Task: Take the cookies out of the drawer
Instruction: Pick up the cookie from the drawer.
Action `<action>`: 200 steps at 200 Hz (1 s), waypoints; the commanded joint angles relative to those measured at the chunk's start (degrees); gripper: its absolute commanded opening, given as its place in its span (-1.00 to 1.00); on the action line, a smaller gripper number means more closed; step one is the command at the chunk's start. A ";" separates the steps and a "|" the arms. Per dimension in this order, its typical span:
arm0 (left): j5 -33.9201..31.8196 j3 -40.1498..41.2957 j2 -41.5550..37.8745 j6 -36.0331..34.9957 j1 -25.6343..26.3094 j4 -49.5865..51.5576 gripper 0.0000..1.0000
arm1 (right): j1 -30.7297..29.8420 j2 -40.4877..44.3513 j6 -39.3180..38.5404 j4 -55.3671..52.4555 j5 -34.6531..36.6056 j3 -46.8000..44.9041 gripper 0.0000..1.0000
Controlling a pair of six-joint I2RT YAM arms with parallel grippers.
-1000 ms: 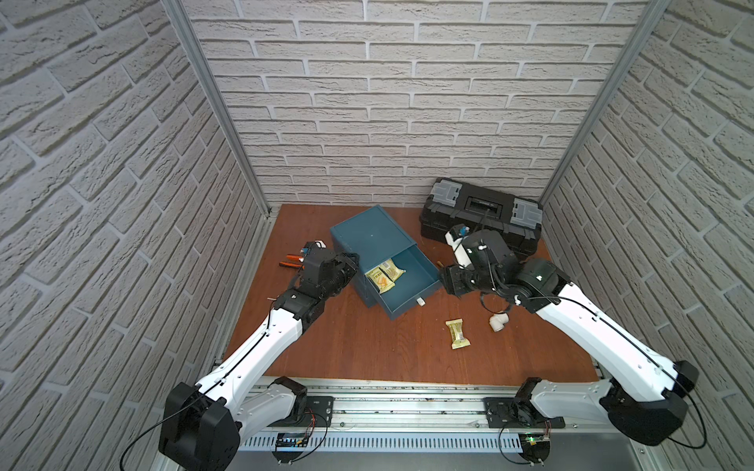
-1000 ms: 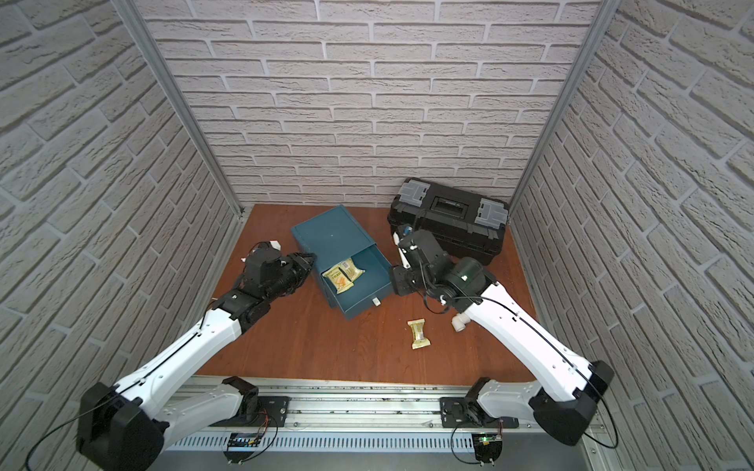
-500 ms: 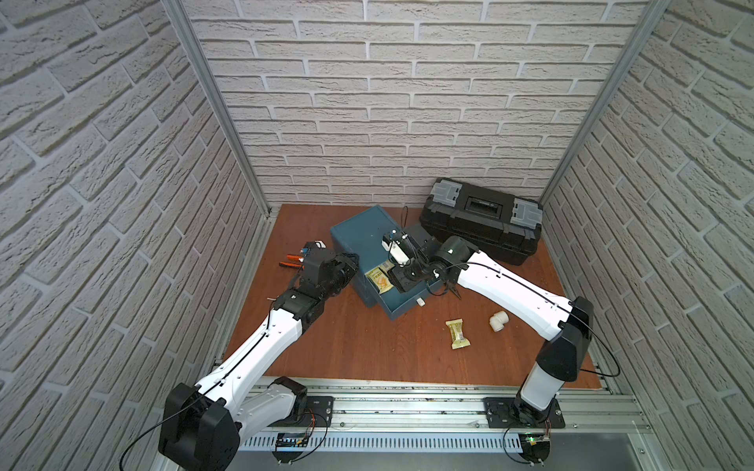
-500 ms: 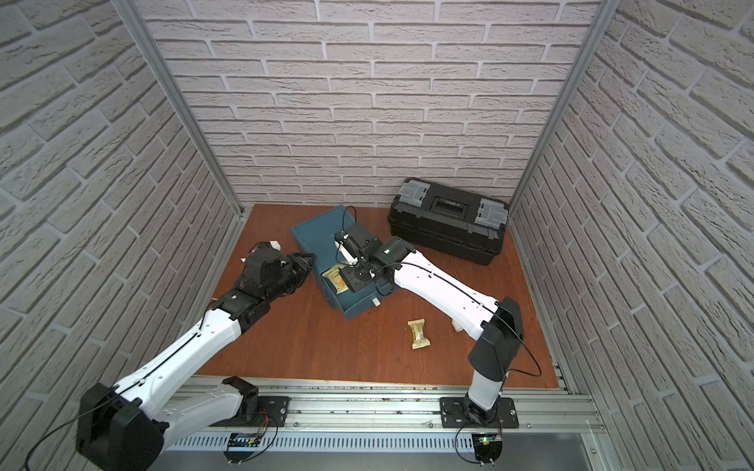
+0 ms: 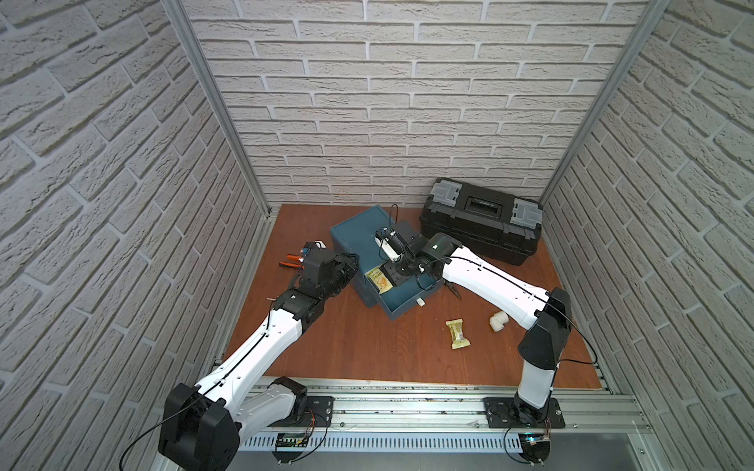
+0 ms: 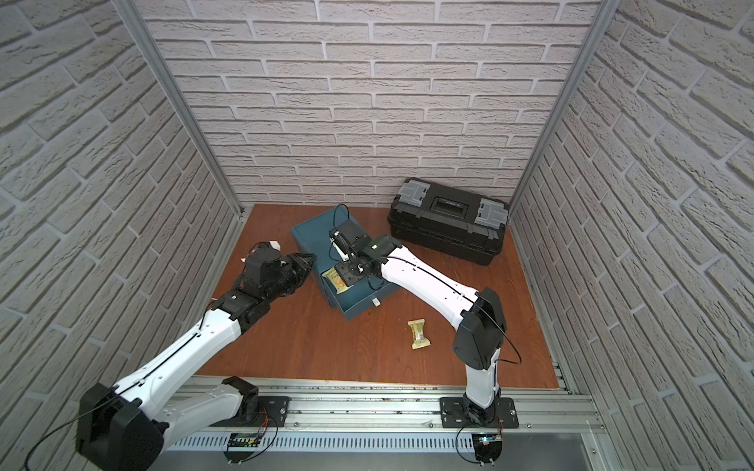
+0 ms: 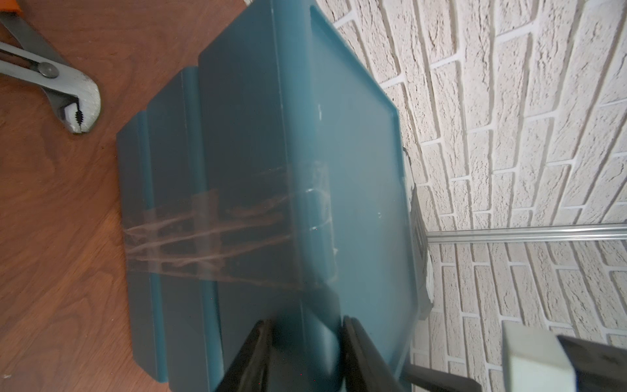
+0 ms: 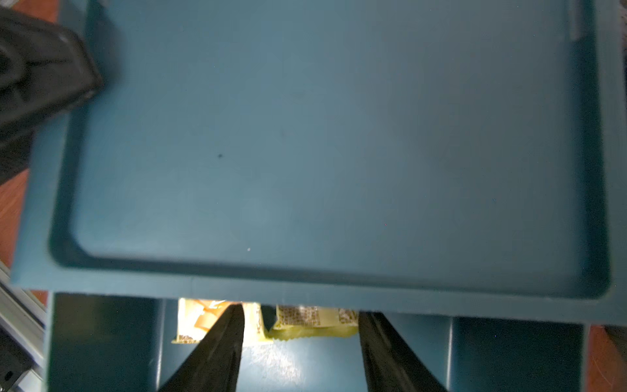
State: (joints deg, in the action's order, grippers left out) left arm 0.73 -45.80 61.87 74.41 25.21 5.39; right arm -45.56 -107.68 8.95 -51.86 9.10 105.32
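The teal cabinet [image 5: 355, 236] stands mid-table with its drawer [image 5: 408, 304] pulled out toward the front. Pale gold cookies [image 5: 378, 280] lie in the drawer, also in a top view [image 6: 336, 280]. In the right wrist view two such packets lie side by side [image 8: 193, 319] [image 8: 315, 322]. My right gripper [image 8: 302, 342] hangs open above the drawer, its fingers [image 8: 224, 339] over the second packet. Another gold packet [image 5: 457, 333] lies on the table. My left gripper [image 7: 305, 356] is part open around the cabinet's left edge [image 5: 351, 265].
A black toolbox [image 5: 483, 222] sits at the back right. Orange-handled pliers [image 5: 291, 261] lie left of the cabinet, behind my left wrist. A white pipe elbow [image 5: 497, 322] rests beside the right arm. Brick walls close three sides; a metal rail [image 5: 408, 401] runs along the front.
My right arm has swung left from beside the drawer to above it, and its gripper has come down over the gold packets. The left arm has stayed put.
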 commanded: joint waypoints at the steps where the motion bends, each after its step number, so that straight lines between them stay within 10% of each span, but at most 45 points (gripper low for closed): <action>1: 1.36 0.37 -0.29 -0.44 0.15 3.74 -0.24 | -0.14 -1.10 -0.76 1.41 1.62 1.76 0.12; 200: 1.53 0.40 -0.10 -0.36 0.10 3.54 -0.24 | 0.03 -2.81 -0.17 0.76 3.90 -1.35 -0.01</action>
State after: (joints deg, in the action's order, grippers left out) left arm 0.80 -45.80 61.87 74.41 25.21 5.41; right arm -45.54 -112.12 8.23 -51.51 12.23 105.91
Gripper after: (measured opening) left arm 0.380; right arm 0.506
